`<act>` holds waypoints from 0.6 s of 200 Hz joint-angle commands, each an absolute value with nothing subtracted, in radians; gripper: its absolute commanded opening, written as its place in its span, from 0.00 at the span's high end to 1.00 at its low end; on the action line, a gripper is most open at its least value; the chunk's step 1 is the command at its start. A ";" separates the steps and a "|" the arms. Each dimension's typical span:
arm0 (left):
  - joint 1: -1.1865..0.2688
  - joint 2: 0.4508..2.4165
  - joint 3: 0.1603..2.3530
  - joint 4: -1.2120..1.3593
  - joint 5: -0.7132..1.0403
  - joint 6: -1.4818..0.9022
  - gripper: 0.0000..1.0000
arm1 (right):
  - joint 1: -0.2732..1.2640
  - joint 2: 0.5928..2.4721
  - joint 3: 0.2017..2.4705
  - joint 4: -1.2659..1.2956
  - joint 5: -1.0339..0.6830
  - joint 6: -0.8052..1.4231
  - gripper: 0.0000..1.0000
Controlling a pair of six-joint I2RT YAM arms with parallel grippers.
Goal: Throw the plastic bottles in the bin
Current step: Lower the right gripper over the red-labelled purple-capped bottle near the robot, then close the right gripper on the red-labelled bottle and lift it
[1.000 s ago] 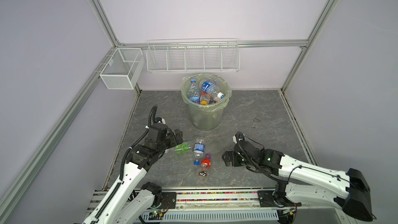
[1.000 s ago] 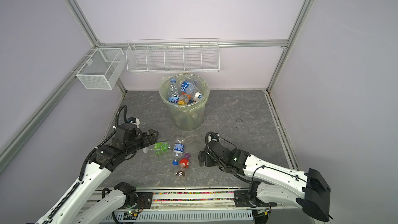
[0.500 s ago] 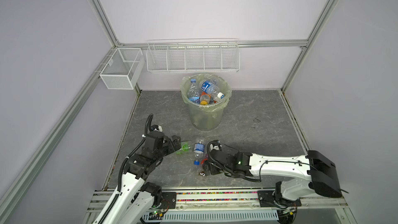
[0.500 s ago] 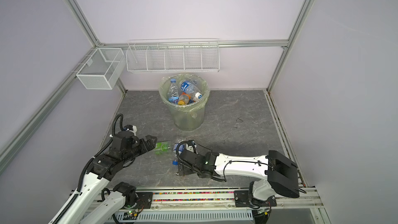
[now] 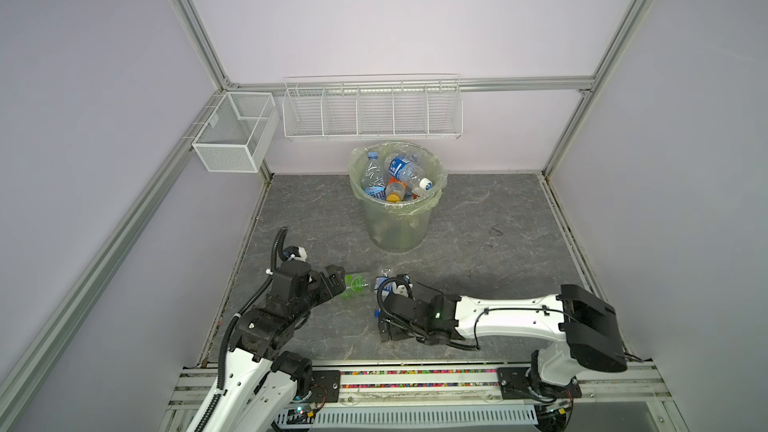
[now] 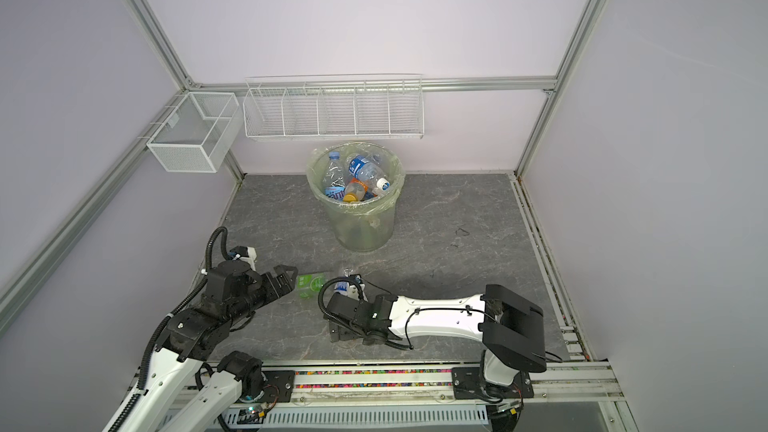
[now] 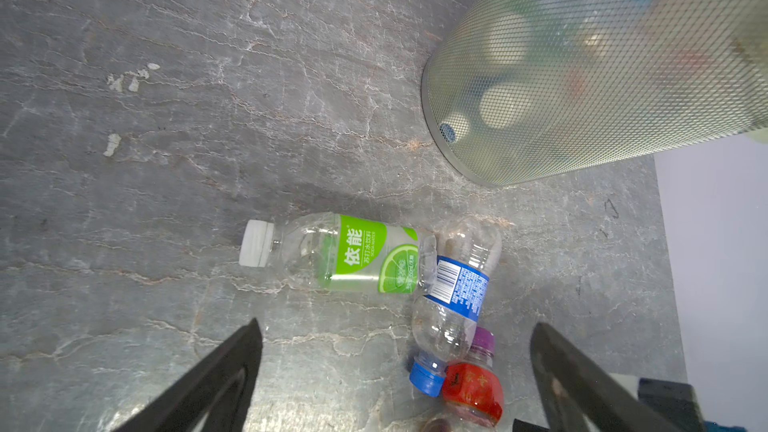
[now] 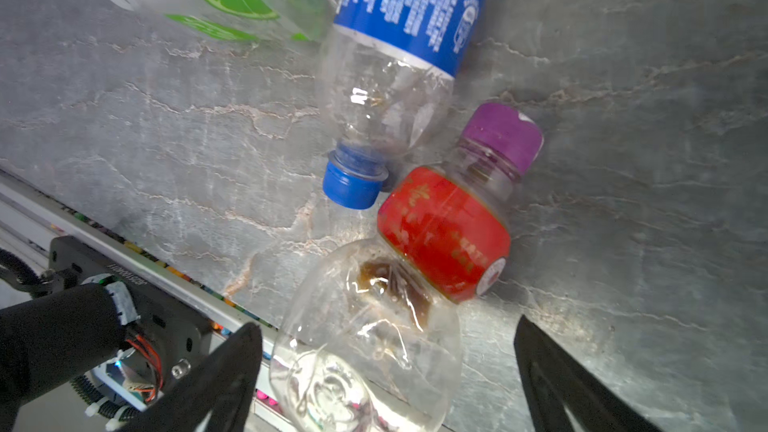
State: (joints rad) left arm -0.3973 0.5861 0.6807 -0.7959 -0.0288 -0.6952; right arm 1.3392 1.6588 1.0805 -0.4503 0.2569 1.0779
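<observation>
1. Bin: upright at the middle of the rear edge of the surface. Pale green liner folded over the rim. Holds plastic bottles up to approx. rim level. Wire rack on the wall above it, mesh box on the left rail.

2. Three bottles lie on their sides near the front edge, left of ctr, well apart from the bin:
- green-label bottle: white cap, base touching the blue-label bottle.
- blue-label bottle: crushed, blue cap against the red-label bottle. Largely hidden by the right arm in both top views.
- red-label bottle: purple cap, crushed clear base w/ brown residue.

3. Left jaws: spread wide, nothing btwn them. Low over the surface, w/ the green-label bottle lying just ahead. No contact.

4. Right jaws: spread wide, one either side of the clear base of the red-label bottle, not closed on it. The arm reaches in from the right, low along the front edge.
</observation>
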 commanded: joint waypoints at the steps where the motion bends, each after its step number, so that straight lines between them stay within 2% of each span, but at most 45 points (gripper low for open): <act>1: -0.391 0.568 0.694 -0.833 -0.049 -0.709 0.00 | 1.347 1.713 1.122 -0.506 0.274 1.136 0.03; 29: -0.391 0.557 0.707 -0.851 -0.055 -0.708 0.01 | 1.347 1.773 1.144 -0.506 0.257 1.145 0.05; 62: -0.390 0.545 0.706 -0.853 -0.055 -0.707 0.00 | 1.347 1.801 1.149 -0.539 0.264 1.174 0.15; 73: -0.391 0.545 0.707 -0.853 -0.056 -0.707 0.00 | 1.348 1.801 1.143 -0.541 0.265 1.184 0.23; 97: -0.390 0.548 0.707 -0.848 -0.056 -0.708 0.00 | 1.347 1.799 1.132 -0.549 0.268 1.203 0.52; 120: -0.391 0.546 0.707 -0.849 -0.055 -0.707 0.00 | 1.347 1.798 1.129 -0.554 0.272 1.206 0.72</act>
